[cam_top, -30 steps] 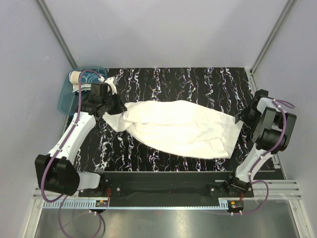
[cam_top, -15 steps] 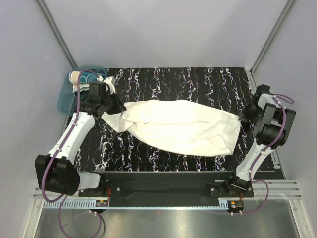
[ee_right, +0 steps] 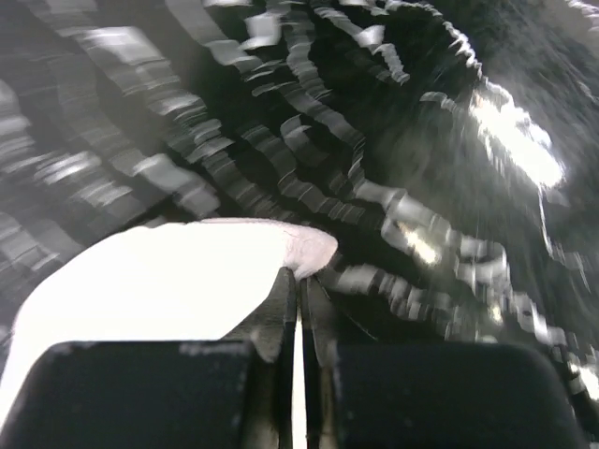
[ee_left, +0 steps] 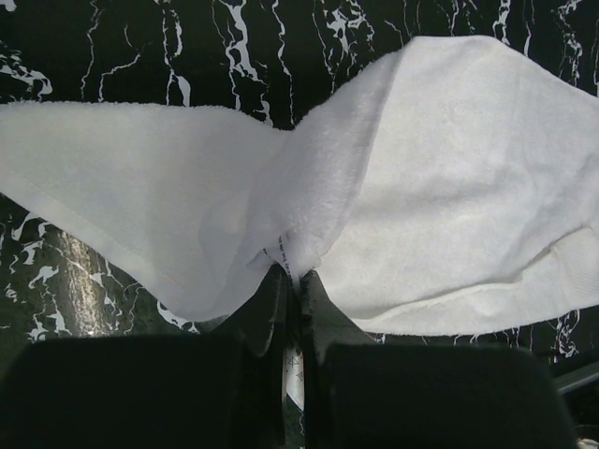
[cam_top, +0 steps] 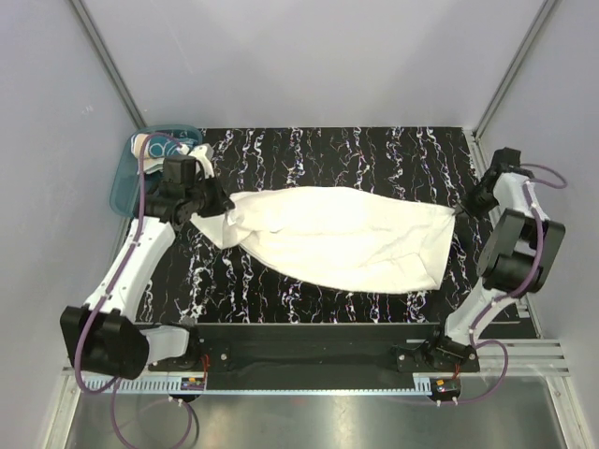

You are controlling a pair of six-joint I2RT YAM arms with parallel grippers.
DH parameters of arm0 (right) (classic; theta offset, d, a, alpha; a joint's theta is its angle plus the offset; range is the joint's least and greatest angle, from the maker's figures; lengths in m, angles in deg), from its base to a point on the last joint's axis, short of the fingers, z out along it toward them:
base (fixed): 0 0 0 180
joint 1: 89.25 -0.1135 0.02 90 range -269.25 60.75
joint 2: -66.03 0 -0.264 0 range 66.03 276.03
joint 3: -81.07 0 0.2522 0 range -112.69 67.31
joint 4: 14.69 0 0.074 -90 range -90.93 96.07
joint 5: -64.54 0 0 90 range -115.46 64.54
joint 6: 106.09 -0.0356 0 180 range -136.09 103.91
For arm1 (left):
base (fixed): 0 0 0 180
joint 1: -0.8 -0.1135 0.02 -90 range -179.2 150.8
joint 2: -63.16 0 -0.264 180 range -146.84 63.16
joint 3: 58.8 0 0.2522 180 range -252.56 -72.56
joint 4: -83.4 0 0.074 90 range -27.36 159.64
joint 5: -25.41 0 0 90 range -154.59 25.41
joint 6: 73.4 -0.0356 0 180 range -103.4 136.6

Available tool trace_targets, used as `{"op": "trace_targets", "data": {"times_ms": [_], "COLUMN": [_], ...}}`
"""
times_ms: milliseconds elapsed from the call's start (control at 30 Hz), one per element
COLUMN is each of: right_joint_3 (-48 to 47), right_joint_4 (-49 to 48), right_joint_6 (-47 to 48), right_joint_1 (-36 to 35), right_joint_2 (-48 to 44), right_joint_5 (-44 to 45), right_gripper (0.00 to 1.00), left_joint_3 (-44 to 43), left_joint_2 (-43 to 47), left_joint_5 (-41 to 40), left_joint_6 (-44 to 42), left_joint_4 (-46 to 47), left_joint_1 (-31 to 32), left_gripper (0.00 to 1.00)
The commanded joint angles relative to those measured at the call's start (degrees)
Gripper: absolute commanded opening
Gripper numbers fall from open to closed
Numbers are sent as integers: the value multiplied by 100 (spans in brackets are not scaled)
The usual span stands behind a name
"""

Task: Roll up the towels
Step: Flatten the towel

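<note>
The towel (cam_top: 337,238) lies spread right of the tub (cam_top: 120,187). The left gripper (ee_left: 292,285), nearest the tub, clamps one end; the right gripper (ee_right: 301,285) pinches the far corner. I'd pull evenly, flattening it before rolling.

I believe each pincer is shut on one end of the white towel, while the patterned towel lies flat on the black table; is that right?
Not quite: the top view shows the patterned towel in the teal tub at the far left corner, not on the table. The left pincer and right pincer are indeed each shut on an end of the white towel.
</note>
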Motion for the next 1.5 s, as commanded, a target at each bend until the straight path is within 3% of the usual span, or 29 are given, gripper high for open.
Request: {"op": "trace_targets", "data": {"times_ms": [0,200,367,633,867,1100,1267,1467], "right_joint_3": [-681,-839,-1367,-2509,-2757,-1265,184,610], "right_joint_4": [591,891,1058,1707,2139,1271,-407,-1972], "right_joint_6": [156,16,243,183,200,43,-318,-354], "right_joint_1": [-45,-45,-45,-159,-212,-212,-212,-212], "right_joint_2": [-1680,-3650,-4742,-5649,-5219,-4665,-3929,-2340], "right_joint_5": [-216,-664,-1183,-367,372,294,-172,-155], "right_gripper": [0,0,0,0,0,0,0,0], "left_joint_3": [-463,-595,-1332,-2941,-3100,-1933,-1009,-1253], "left_joint_2": [833,2021,2995,3367,3279,2665,1541,-884], "left_joint_5": [-220,105,79,-97,-334,-598,-291,-10], "left_joint_6": [-61,80,-149,-71,79,150,71,0], "left_joint_4": [-82,-118,-311,-944,-1040,-576,364,612], "left_joint_1": [-27,-27,-27,69,114,114,18,-439], "left_gripper": [0,0,0,0,0,0,0,0]}}
